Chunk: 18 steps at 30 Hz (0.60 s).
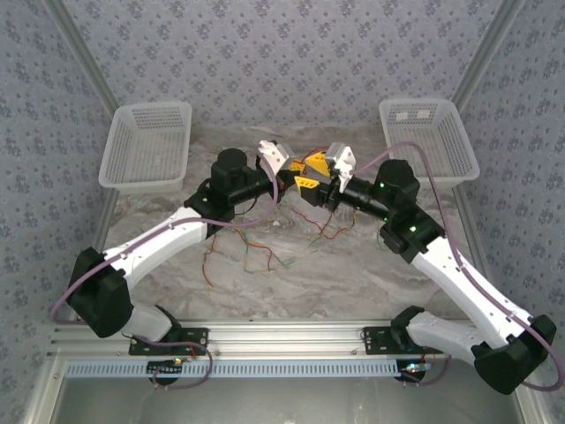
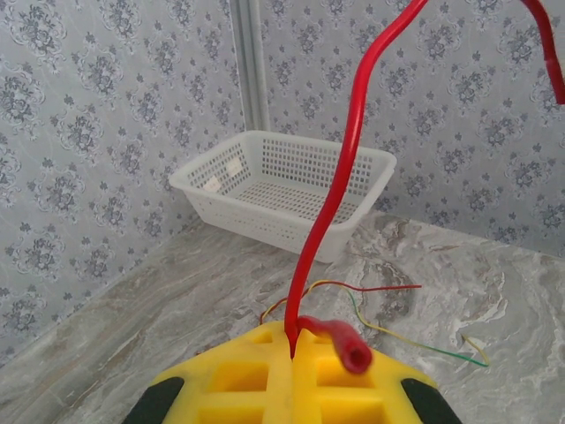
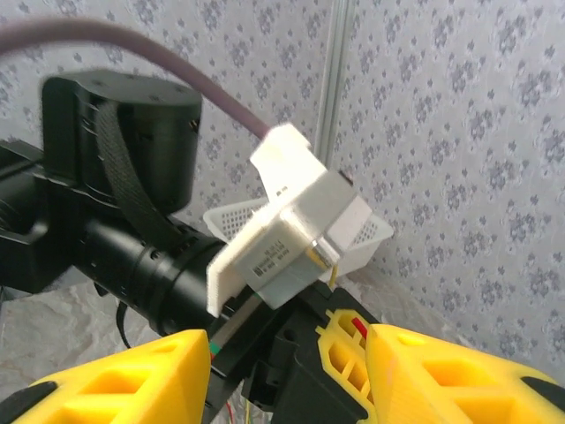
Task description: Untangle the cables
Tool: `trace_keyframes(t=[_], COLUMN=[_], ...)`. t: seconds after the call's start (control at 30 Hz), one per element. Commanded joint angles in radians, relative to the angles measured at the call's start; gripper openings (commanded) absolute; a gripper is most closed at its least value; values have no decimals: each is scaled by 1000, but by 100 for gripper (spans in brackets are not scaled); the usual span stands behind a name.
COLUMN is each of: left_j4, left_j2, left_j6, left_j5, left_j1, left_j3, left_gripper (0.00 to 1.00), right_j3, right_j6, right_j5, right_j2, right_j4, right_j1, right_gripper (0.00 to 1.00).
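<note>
Thin red, green and orange cables lie in wavy loops on the marble table below the two grippers. My left gripper is shut on a red cable, which rises steeply out of the yellow jaws; its short end with a red sleeve lies over the right finger. More red, yellow and green cables lie on the table beyond. My right gripper is open, its yellow fingers wide apart on either side of the left gripper's tip, where a bit of red cable shows.
Two white mesh baskets stand at the back, one on the left and one on the right. Patterned walls close in the table. The left wrist's white camera block is close in front of my right gripper.
</note>
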Motion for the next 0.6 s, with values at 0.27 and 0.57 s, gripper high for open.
trace_keyframes(t=[0.27,0.57], left_j4=[15,30], left_j2=[-22,-28], left_j6=[2,11], left_j5=[27,74], left_j1=[-9,-16], left_j3=[24,-3], left_gripper=[0,0], right_j3=[82,88], right_j6=[-64,-29], right_j5=[57,72], right_j2=[153,173], right_j4=[-21,26], right_j1=[-32,-43], right_gripper=[56,25])
